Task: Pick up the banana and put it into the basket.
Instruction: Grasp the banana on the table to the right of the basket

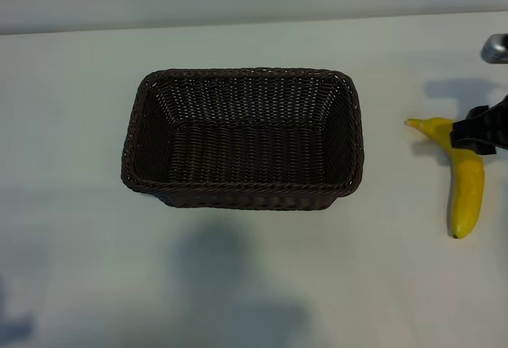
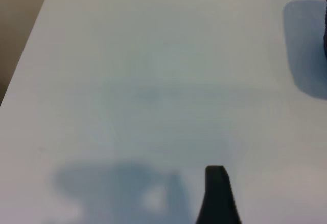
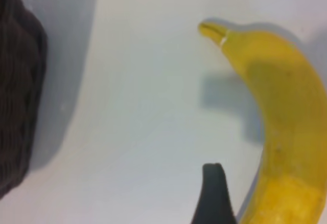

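The dark brown wicker basket (image 1: 242, 137) stands empty in the middle of the white table. The yellow banana (image 1: 467, 185) lies to its right, stem tip pointing toward the basket. My right gripper (image 1: 479, 133) hovers low over the banana's stem half at the right edge of the exterior view. In the right wrist view one black finger (image 3: 213, 196) shows just beside the banana (image 3: 278, 132), with a thin gap between them and nothing held; the basket's corner (image 3: 18, 96) is farther off. The left gripper is outside the exterior view; its wrist view shows one finger (image 2: 217, 196) over bare table.
The table's far edge (image 1: 254, 24) runs behind the basket. A metal part of the right arm (image 1: 496, 48) shows at the upper right. In the left wrist view the table's side edge (image 2: 25, 55) runs diagonally past the left arm.
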`<state>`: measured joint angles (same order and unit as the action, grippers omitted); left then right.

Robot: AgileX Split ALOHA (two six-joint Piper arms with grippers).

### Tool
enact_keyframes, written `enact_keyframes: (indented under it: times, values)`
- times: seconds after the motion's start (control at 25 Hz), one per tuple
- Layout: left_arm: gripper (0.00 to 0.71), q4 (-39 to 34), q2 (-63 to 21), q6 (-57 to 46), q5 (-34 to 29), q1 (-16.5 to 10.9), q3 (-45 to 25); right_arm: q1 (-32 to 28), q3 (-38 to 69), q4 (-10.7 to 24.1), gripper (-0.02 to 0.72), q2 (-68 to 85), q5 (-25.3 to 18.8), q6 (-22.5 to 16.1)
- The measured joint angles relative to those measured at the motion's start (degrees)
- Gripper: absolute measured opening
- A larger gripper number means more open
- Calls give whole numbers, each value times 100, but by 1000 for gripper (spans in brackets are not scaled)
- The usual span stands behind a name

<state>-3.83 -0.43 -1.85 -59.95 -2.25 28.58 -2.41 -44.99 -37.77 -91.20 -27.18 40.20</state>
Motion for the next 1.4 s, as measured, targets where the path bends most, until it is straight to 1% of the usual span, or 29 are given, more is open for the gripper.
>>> enact_keyframes:
  times: [0.04, 0.16, 0.28, 0.4, 0.44, 0.52, 0.96, 1.4]
  values:
    - [541, 0, 0, 0, 0, 0, 0, 67, -68, 172, 547, -57, 0, -179]
    - [541, 0, 0, 0, 0, 0, 0, 232, -286, 853, 547, -227, -1, -863]
    - [541, 0, 0, 0, 0, 0, 0, 298, -378, 1456, 549, -359, -1, -1490]
    - [541, 0, 0, 0, 0, 0, 0, 310, -399, 1948, 566, -472, 18, -1942]
    - [541, 0, 0, 0, 0, 0, 0, 310, -399, 2040, 573, -507, 31, -2031]
    - [541, 0, 0, 0, 0, 0, 0, 317, -399, 2098, 583, -549, 68, -2096]
    - [541, 0, 0, 0, 0, 0, 0, 343, -399, 2091, 588, -627, 188, -2126]
    - [541, 0, 0, 0, 0, 0, -4, 343, -407, 2075, 588, -1203, 299, -2133]
